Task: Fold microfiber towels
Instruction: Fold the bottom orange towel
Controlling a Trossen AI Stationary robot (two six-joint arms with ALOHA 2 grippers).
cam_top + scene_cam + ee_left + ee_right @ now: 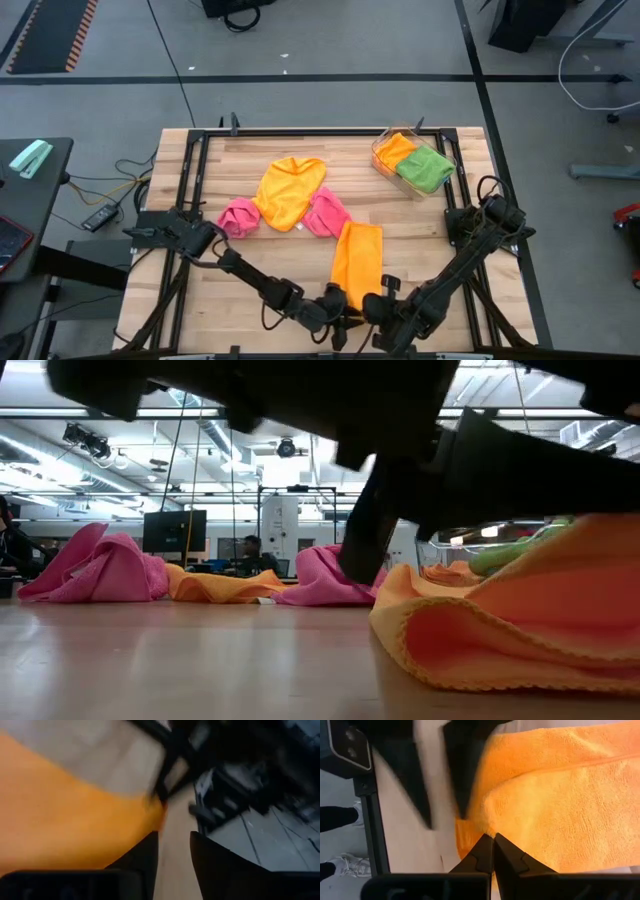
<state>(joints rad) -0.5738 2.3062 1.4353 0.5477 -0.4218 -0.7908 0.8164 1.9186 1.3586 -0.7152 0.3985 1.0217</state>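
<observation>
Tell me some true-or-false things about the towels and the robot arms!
1. A folded orange towel lies near the table's front edge. True.
2. The clear tray holds a pink towel. False: it holds an orange cloth and a green cloth.
3. Two pink towels lie bunched beside a spread yellow-orange towel. True.
4. The right end effector is wide open. False: its fingers are shut, at the folded orange towel's edge.
5. The left end effector has a gap between its fingers. True: bare table shows between them, beside the orange towel.
6. Both arms are parked at the table's back corners. False: both reach to the front edge.
</observation>
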